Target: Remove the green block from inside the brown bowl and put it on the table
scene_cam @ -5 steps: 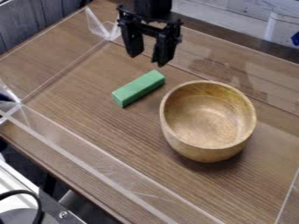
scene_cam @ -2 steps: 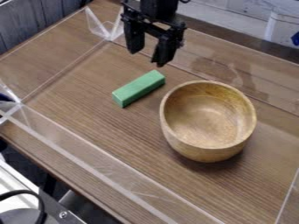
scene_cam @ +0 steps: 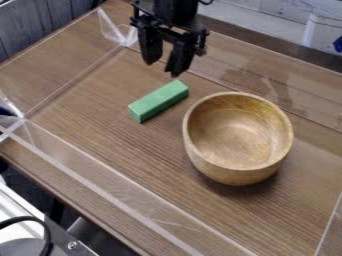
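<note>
I see the green block [scene_cam: 158, 101] lying flat on the table [scene_cam: 94, 150], just left of the brown bowl [scene_cam: 238, 137]. My gripper [scene_cam: 168, 62] hangs above and behind the block, jaws partly apart, gripping nothing.

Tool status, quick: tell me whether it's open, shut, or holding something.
Tool: empty, holding nothing, above the table; its fingers stand a little apart, part-way closed. The green block lies free on the table.
</note>
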Robot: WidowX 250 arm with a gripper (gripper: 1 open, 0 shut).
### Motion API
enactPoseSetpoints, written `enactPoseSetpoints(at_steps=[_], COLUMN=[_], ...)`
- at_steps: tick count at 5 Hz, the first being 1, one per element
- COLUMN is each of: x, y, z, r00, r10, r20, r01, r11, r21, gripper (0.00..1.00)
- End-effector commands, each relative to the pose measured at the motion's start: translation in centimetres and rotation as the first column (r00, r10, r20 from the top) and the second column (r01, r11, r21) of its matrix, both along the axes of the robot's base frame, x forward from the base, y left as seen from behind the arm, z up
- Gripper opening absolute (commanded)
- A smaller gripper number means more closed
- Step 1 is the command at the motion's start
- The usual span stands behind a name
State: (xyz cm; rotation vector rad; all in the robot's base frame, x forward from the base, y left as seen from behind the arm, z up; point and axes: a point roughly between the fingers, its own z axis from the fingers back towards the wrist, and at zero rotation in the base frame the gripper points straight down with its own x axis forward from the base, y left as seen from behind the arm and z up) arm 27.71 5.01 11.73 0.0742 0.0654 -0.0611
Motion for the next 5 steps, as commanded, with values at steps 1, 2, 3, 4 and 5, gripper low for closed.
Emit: enactPoseSetpoints(at_steps=[1, 2, 3, 4, 5], x=[0.0, -0.1, -0.2, -0.3, 0.0], y=[-0.1, 0.5, 0.9, 1.5, 1.3], z=[1.6, 1.9, 2.4, 2.6, 2.4], r00=[0.997, 0.997, 0.996, 0.996, 0.995], r10=[0.004, 0.007, 0.01, 0.012, 0.013], r20=[0.073, 0.079, 0.088, 0.089, 0.098], r01=[-0.007, -0.01, -0.013, -0.015, -0.014], r11=[0.999, 0.999, 0.999, 0.999, 1.0], r21=[0.034, 0.034, 0.034, 0.033, 0.004], gripper=[1.0, 0.0, 1.0, 0.0, 1.0])
